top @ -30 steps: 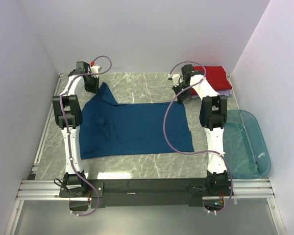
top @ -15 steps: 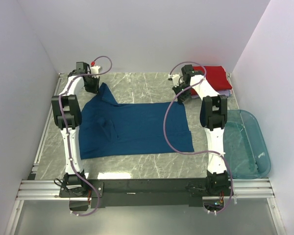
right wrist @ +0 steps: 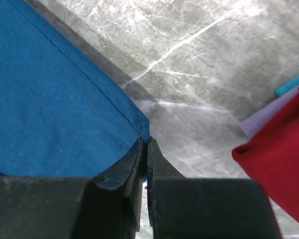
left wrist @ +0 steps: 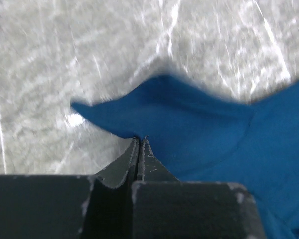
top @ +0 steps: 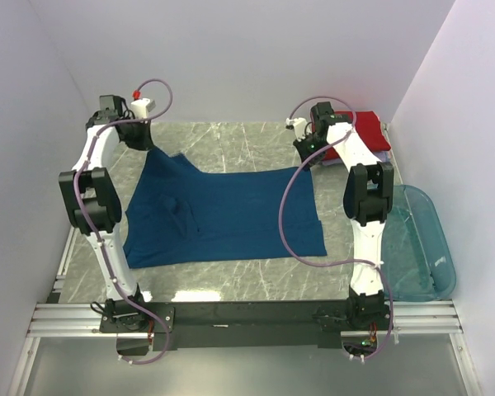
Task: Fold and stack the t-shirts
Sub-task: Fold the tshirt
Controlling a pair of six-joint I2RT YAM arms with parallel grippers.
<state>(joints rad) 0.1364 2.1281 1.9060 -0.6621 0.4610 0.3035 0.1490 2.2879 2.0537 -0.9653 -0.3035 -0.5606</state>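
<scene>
The dark blue t-shirt [top: 223,213] lies spread on the marble table, its far edge lifted at both corners. My left gripper [top: 145,144] is shut on its far-left sleeve corner [left wrist: 139,119]. My right gripper [top: 304,157] is shut on its far-right corner [right wrist: 89,114]. The red t-shirt [top: 363,130] lies folded at the far right on a pale lavender one [top: 383,155]; both also show in the right wrist view, red [right wrist: 279,159] over lavender [right wrist: 261,119].
A translucent teal tub [top: 417,239] stands at the right edge of the table. White walls close in the far, left and right sides. Bare marble [top: 231,140] lies beyond the blue shirt.
My left gripper has pulled the sleeve corner out to the far left, spreading the shirt's left side. My right gripper has risen slightly with its corner.
</scene>
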